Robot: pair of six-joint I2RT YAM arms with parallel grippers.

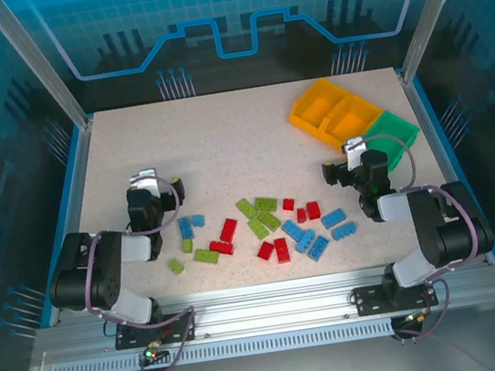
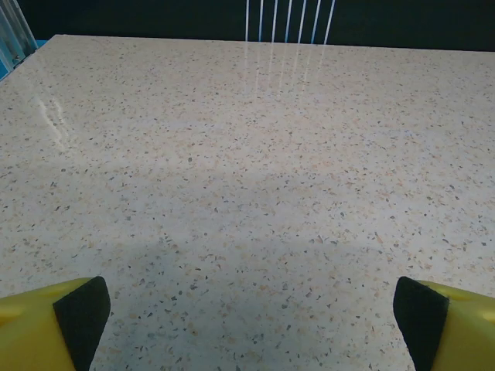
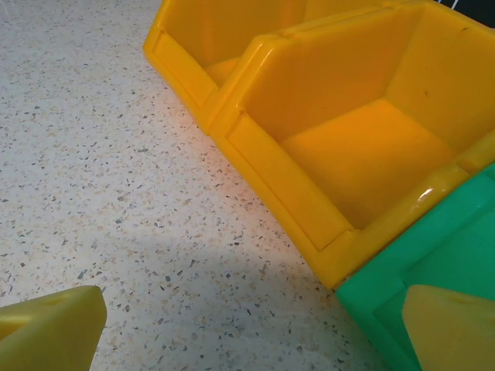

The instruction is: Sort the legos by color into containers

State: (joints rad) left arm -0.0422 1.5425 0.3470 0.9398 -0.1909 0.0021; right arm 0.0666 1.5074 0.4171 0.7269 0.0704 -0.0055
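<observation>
While your left gripper (image 2: 251,321) and right gripper (image 3: 251,328) both hover spread and empty, the legos (image 1: 259,228) lie scattered mid-table between the arms, unsorted. You find the bins (image 3: 271,166) touching in a row at the far right, likely grouped for the right arm's reach; several legos crowd together, hampering clean picks.

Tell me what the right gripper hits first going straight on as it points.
Probably the front wall of the orange-yellow plastic bin next to the green plastic bin; bare speckled table lies between it and the right gripper, though depth is uncertain.
</observation>
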